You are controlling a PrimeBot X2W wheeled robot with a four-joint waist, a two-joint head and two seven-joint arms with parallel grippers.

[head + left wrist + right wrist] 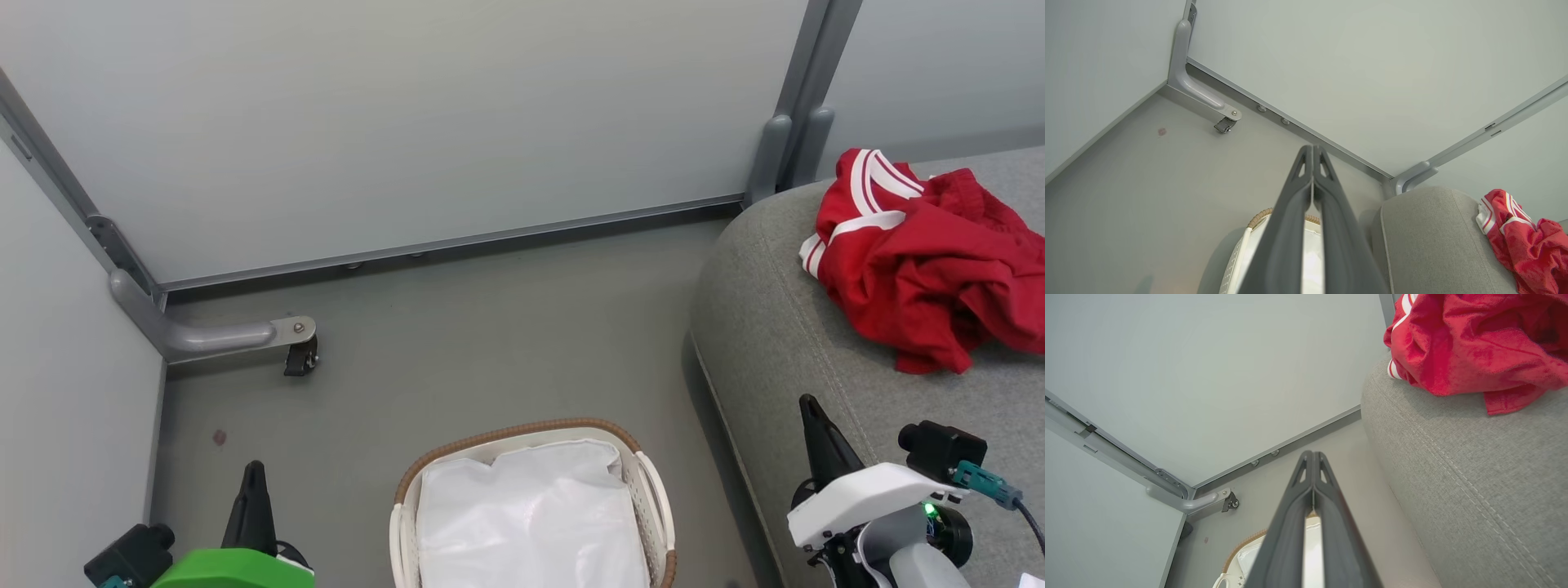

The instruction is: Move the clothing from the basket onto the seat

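Left end effector (pixel 253 488) and right end effector (pixel 811 411), low in frame, are fully closed and empty; with clothing (pixel 922 261) heaped on the seat (pixel 775 343) at upper right and the basket (pixel 522 431) showing bare liner (pixel 531 514), keep both clear of the pile.

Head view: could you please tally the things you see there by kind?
Crumpled red clothing with white stripes: 1 heap
Oval white plastic basket with brown woven rim: 1
White plastic liner: 1
Large grey woven-fabric seat: 1
Dark-fingered grippers: 2 (left gripper, right gripper)
Total: 6
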